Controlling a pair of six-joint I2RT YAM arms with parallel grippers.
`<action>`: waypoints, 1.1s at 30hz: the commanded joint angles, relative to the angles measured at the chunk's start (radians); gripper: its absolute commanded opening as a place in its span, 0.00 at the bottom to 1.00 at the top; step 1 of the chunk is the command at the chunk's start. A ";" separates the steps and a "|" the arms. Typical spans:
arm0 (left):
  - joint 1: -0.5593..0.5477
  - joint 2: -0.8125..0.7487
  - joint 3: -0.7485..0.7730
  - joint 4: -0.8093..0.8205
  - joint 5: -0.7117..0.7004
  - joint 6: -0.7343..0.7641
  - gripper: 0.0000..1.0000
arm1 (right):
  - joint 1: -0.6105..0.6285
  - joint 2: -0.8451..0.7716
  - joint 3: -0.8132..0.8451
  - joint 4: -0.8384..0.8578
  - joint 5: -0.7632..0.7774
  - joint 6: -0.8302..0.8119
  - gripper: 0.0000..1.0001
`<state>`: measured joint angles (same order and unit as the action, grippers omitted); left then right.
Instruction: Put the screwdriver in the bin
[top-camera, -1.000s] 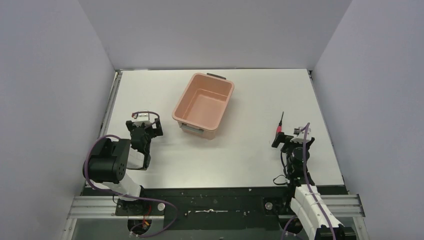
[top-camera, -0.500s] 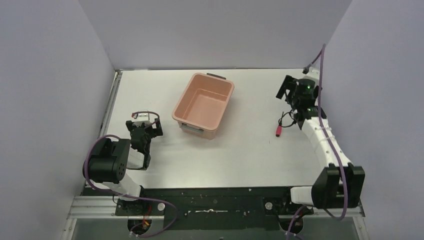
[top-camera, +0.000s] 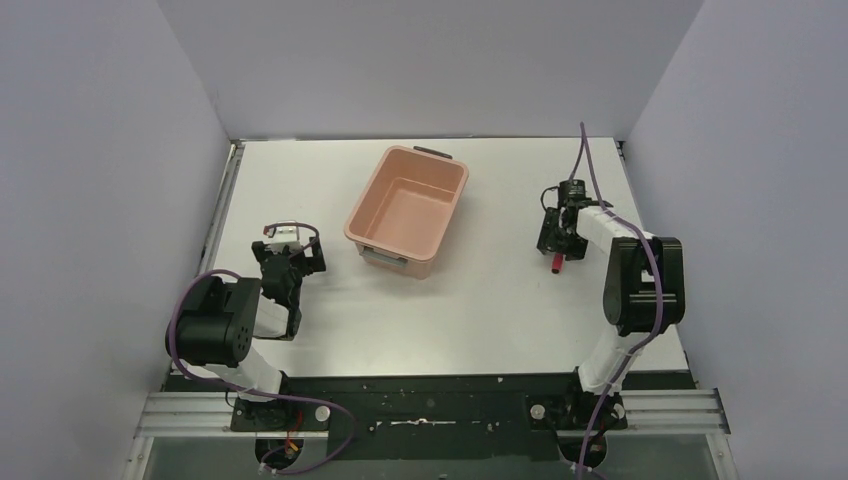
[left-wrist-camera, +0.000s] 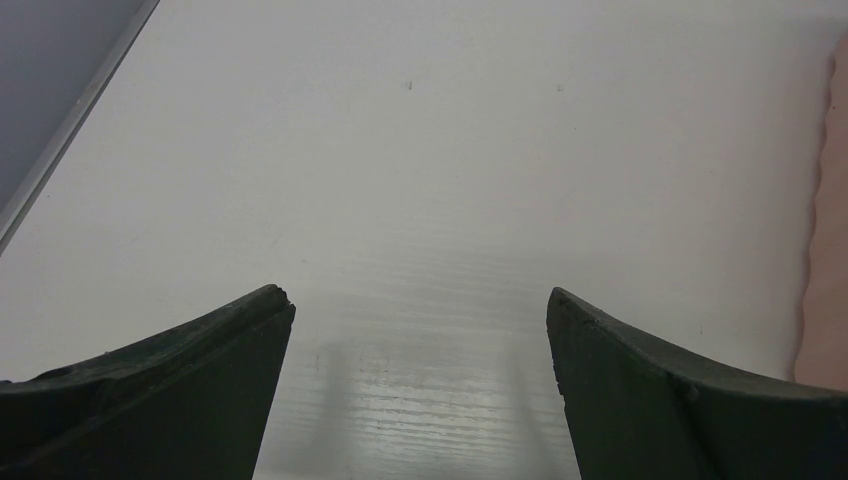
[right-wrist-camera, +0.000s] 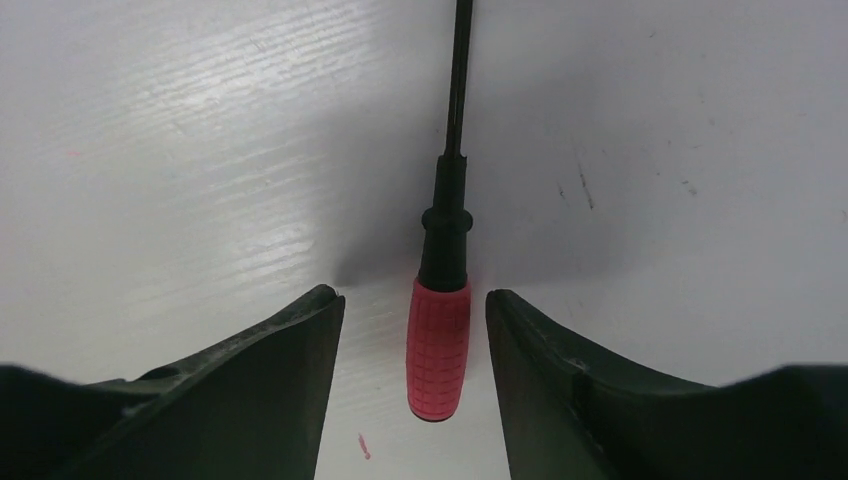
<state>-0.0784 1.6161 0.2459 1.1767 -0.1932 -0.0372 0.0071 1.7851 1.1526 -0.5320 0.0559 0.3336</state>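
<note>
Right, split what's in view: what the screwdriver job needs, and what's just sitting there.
Job: screwdriver, lying on the table; bin, nothing in it; right gripper, jaws straddling the red handle.
Idle: left gripper, open above the table.

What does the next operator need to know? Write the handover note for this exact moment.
Left gripper: open, empty, low over the table, left of the bin.
Right gripper: open, one finger on each side of the red handle of the screwdriver, with a gap on both sides.
Screwdriver: lying flat on the table, right of the bin. The bin is empty.
Done: right gripper lined up for the grasp.
Left to do: close on the handle, lift, carry to the bin, release.
</note>
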 joint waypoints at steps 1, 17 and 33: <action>0.003 -0.005 0.009 0.032 0.008 0.008 0.97 | -0.033 0.044 -0.014 0.034 -0.009 0.004 0.46; 0.003 -0.006 0.009 0.032 0.008 0.007 0.97 | -0.042 0.055 0.695 -0.649 -0.117 -0.087 0.00; 0.003 -0.006 0.009 0.032 0.007 0.008 0.97 | 0.379 -0.048 0.673 -0.088 -0.287 0.332 0.00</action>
<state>-0.0784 1.6161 0.2459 1.1767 -0.1932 -0.0372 0.2096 1.7741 1.8576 -0.9375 -0.1478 0.4892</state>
